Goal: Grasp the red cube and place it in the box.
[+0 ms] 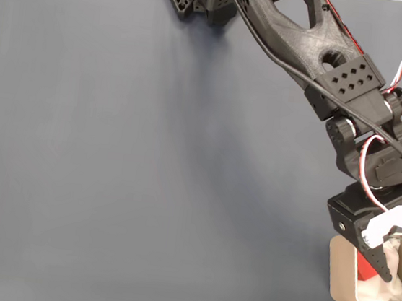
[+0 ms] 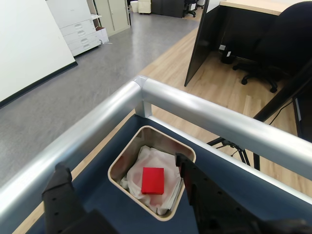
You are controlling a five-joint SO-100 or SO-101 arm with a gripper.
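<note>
- In the wrist view we see the red cube (image 2: 153,181) lying on the crumpled white lining (image 2: 146,158) inside the box (image 2: 118,165), one flat face turned up, clear of the box walls on every side
- The pincer (image 2: 124,187) hangs above the box with its two dark fingers (image 2: 62,192) spread wide, one to the left of the box and one at its right rim; nothing is held between them
- The relation that matters: the cube sits below and slightly ahead of the open pincer, roughly between the two fingers but nearer the right-hand one as the wrist view shows it, and apart from both
- The cube has no real long axis; its edges run a little askew to the box walls
- In the fixed view the arm (image 1: 326,70) reaches across the dark blue surface (image 1: 111,169) to the lower right corner, where the box (image 1: 338,282) is partly cut off by the frame edge; a bit of red (image 1: 366,271) shows beside the lower finger, against the white lining
- We judge the cube already placed and let go, so the task looks essentially done
- What remains, in our view, is to lift the pincer straight up, since the right finger stands close to the rim and a sideways pull could nudge the light box
- A silver rail (image 2: 204,114) borders the surface just behind the box
</note>
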